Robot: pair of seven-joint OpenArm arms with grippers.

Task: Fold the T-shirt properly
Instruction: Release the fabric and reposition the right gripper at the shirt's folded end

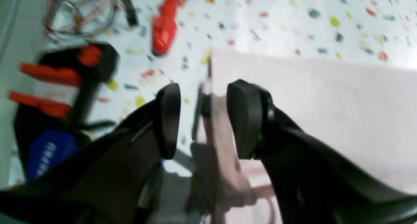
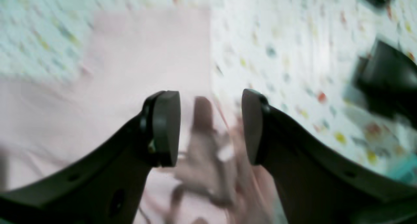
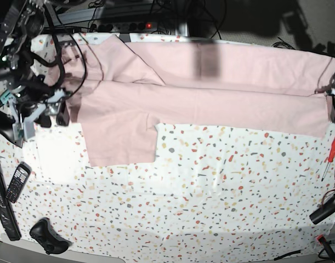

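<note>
On my base feed I see the right gripper [image 3: 53, 116] at the far left, jaws apart and empty — the T-shirt [image 3: 211, 90] begins just beside it and stretches flat across the speckled table [image 3: 211, 208]. At the far right the left gripper [image 1: 203, 119] also stands apart, straddling the shirt's edge, a red screwdriver [image 3: 330, 156] nearby.

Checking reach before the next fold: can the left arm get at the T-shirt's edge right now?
Probably yes: the left gripper is open, straddling the T-shirt edge, with nothing between.
</note>
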